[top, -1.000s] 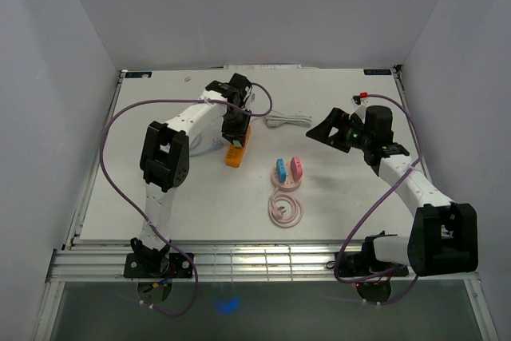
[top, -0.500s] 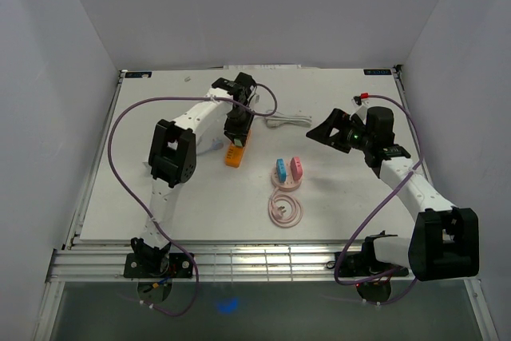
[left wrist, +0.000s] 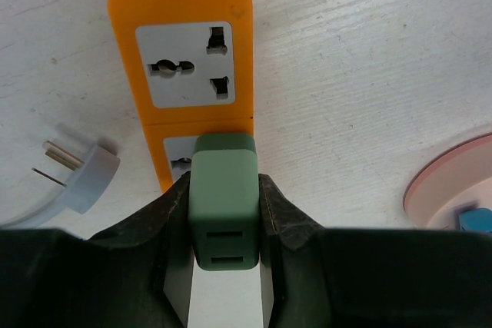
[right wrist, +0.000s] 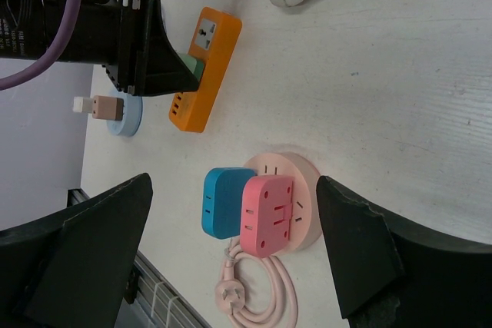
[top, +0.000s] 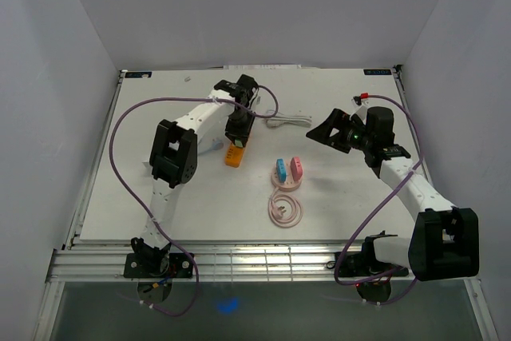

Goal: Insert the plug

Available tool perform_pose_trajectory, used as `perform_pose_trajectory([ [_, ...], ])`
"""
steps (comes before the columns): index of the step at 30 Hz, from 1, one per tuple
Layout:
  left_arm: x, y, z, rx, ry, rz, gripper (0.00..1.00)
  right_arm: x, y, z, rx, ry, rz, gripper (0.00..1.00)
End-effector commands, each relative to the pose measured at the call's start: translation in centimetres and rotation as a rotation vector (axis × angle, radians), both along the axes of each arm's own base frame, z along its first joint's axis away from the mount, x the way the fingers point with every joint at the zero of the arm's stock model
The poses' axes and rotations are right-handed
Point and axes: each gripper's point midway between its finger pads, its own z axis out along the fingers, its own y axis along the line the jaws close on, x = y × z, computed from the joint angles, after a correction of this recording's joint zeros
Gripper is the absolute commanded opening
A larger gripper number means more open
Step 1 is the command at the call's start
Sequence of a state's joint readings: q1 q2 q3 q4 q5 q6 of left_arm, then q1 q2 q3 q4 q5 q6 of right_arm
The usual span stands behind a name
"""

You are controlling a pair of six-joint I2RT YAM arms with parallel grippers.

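Left fingers pinch matte green boxy plug over smooth orange rectangular strip; right fingers spread wide

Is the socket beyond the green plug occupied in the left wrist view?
No, that socket shows bare holes; the left gripper holds the green plug over the orange strip's next one.

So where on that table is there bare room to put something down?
The table is bare in front of the orange power strip, left of the coiled cord, and along the far edge behind the white cable. The middle is crowded: strip, cable, pink socket hub.
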State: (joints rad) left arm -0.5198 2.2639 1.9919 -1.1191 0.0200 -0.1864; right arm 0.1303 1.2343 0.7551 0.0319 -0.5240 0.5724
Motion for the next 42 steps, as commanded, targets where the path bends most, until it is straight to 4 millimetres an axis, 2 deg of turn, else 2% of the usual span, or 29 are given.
perform_pose_trajectory([
  [1,-0.6,0.3,-0.4,0.057,-0.010,0.008,0.00,0.3,0.0,1.1,0.007,-0.052,0.008,0.92],
  [8,-1.6,-0.2,-2.2,0.111,0.003,-0.013,0.00,0.3,0.1,0.8,0.008,-0.043,0.018,0.92],
  [12,-1.6,-0.6,-1.9,0.084,0.002,-0.018,0.00,0.3,0.1,1.0,0.009,-0.049,0.018,0.92],
  [15,-1.1,-1.0,-1.1,0.064,-0.019,-0.025,0.01,0.3,0.1,1.0,0.007,-0.052,0.017,0.92],
  [16,-0.7,-1.2,-0.6,0.056,-0.032,-0.023,0.05,0.3,0.1,1.0,0.008,-0.052,0.018,0.92],
  [17,-0.5,-1.2,-0.3,0.049,-0.039,-0.021,0.13,0.3,0.1,1.2,0.009,-0.056,0.020,0.92],
  [19,0.0,-1.3,0.5,0.039,-0.052,-0.021,0.21,0.3,0.1,1.2,0.009,-0.056,0.020,0.92],
  [23,1.1,-1.0,2.0,0.029,-0.079,-0.010,0.29,0.3,0.1,1.4,0.009,-0.059,0.018,0.92],
  [24,1.1,-1.0,2.3,0.025,-0.084,-0.010,0.37,0.3,0.1,1.4,0.009,-0.063,0.018,0.92],
  [28,1.7,-1.0,4.0,0.011,-0.125,-0.016,0.53,0.3,0.1,1.6,0.011,-0.066,0.019,0.92],
  [32,2.0,-0.9,4.9,0.004,-0.144,-0.016,0.54,0.3,0.1,1.4,0.011,-0.057,0.019,0.92],
  [42,1.4,-0.8,5.1,-0.006,-0.131,-0.025,0.57,0.3,0.1,1.6,0.010,-0.061,0.016,0.92],
])
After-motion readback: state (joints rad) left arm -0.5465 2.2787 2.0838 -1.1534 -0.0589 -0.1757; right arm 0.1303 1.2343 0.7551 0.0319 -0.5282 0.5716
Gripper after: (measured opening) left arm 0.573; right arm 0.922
